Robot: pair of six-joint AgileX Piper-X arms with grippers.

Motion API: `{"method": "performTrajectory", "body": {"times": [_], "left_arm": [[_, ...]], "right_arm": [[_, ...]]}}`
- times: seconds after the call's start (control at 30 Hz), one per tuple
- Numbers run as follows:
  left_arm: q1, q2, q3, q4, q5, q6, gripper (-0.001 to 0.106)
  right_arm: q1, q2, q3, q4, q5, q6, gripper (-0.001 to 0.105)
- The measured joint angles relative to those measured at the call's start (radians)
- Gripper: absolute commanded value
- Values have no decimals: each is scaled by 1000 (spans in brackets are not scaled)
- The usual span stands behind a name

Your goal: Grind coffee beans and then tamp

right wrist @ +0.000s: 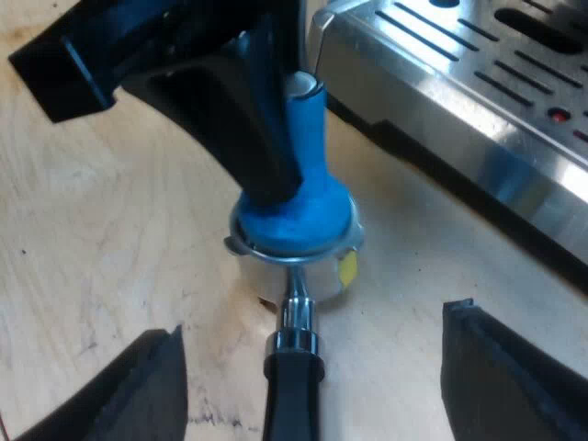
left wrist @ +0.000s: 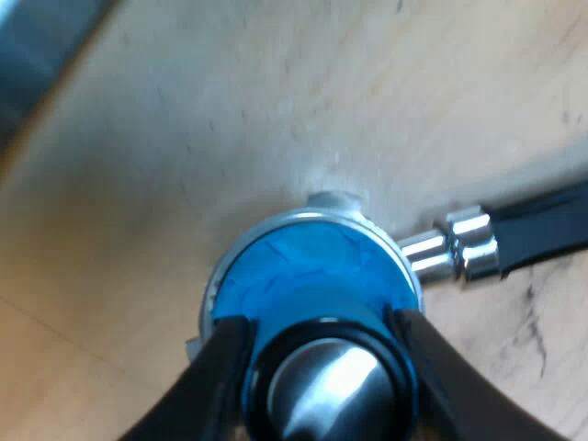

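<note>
A blue tamper (right wrist: 303,184) stands upright inside the basket of the metal holder (right wrist: 294,262), which rests on the wooden table. My left gripper (left wrist: 317,367) is shut on the tamper (left wrist: 312,271), its black fingers (left wrist: 216,377) clamping the tamper's neck on both sides, with the silver top showing between them. The holder's dark handle (right wrist: 292,395) reaches toward my right gripper (right wrist: 312,386), which is open; its fingers stand wide on either side of the handle without touching it. From above, the holder's rim (left wrist: 303,220) rings the blue base and its chrome neck (left wrist: 459,248) leads to the handle.
The espresso machine's steel drip tray (right wrist: 459,101) with its slotted grille lies close beyond the holder. Light wooden tabletop (left wrist: 230,119) surrounds the holder. A grey edge (left wrist: 37,46) borders the table farther off.
</note>
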Motion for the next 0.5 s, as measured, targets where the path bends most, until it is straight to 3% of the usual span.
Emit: {"method": "performTrajectory", "body": {"times": [0.3, 0.5], "left_arm": [[0, -21, -80, 69, -28, 7, 0], [0, -80, -84, 99, -46, 7, 0]], "right_arm": [[0, 0, 0, -23, 0, 0, 61], [0, 0, 0, -47, 0, -3, 61]]}}
